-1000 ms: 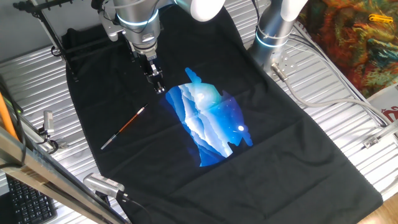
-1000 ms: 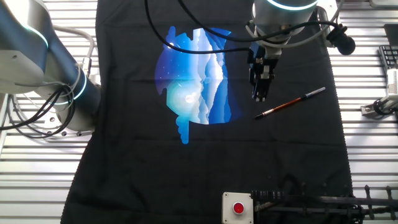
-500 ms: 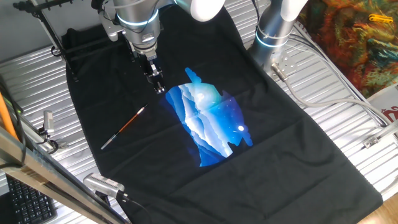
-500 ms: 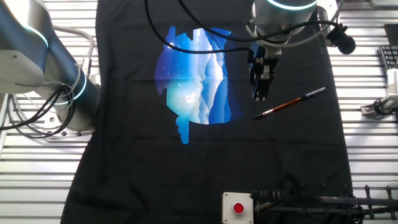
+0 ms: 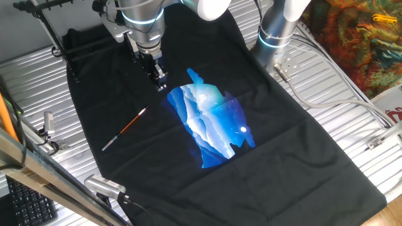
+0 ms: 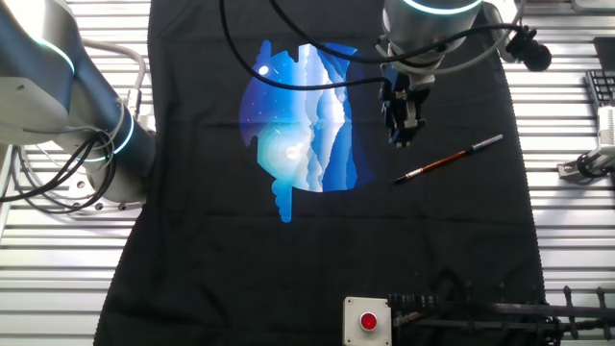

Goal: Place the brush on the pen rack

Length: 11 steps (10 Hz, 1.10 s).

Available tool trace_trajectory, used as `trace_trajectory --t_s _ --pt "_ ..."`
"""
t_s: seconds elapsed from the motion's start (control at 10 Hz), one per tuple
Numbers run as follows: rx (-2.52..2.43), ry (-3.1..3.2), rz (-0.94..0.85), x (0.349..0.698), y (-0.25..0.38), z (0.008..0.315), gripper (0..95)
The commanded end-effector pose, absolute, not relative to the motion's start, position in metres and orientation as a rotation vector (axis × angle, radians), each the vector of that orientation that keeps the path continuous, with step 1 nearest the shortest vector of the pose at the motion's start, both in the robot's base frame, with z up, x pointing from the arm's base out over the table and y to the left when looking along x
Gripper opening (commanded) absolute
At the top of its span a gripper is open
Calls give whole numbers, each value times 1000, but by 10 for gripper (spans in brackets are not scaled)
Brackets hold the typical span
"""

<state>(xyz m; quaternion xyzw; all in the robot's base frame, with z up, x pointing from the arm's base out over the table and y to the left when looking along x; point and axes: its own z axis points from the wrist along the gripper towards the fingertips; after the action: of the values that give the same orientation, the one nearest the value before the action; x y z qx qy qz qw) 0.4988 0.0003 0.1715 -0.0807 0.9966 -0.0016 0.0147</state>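
The brush [image 5: 125, 129] lies flat on the black cloth, orange-red handle, silver-grey end toward the near left; it also shows in the other fixed view [image 6: 449, 160]. My gripper [image 5: 161, 85] hangs above the cloth, up and to the right of the brush, apart from it. In the other fixed view the gripper [image 6: 401, 139] is left of and above the brush. Its fingers stand close together with no gap showing, and hold nothing. The pen rack [image 5: 45, 22] is a thin black rod frame at the far left corner; it also shows along the bottom edge of the other fixed view [image 6: 480, 309].
The black cloth carries a blue printed picture [image 5: 210, 119]. A second arm's base [image 5: 276, 31] stands at the back. A grey box with a red button [image 6: 367, 320] sits beside the rack. A thick orange rod [image 5: 6, 116] and a keyboard [image 5: 25, 201] are at the left.
My gripper has turned a little. The brush has not moved.
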Motion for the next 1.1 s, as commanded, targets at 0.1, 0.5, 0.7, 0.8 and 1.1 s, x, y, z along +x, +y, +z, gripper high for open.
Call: trace_trajectory --t_s 0.1,0.5,0.7,0.8,1.1 --pt "-249 3094 -18 500 0 171 0" --pt "-253 3084 -18 500 0 171 0" --pt "-257 3081 -12 500 0 171 0" --pt "-253 3079 -13 500 0 171 0" --pt "-246 3077 -15 500 0 171 0"
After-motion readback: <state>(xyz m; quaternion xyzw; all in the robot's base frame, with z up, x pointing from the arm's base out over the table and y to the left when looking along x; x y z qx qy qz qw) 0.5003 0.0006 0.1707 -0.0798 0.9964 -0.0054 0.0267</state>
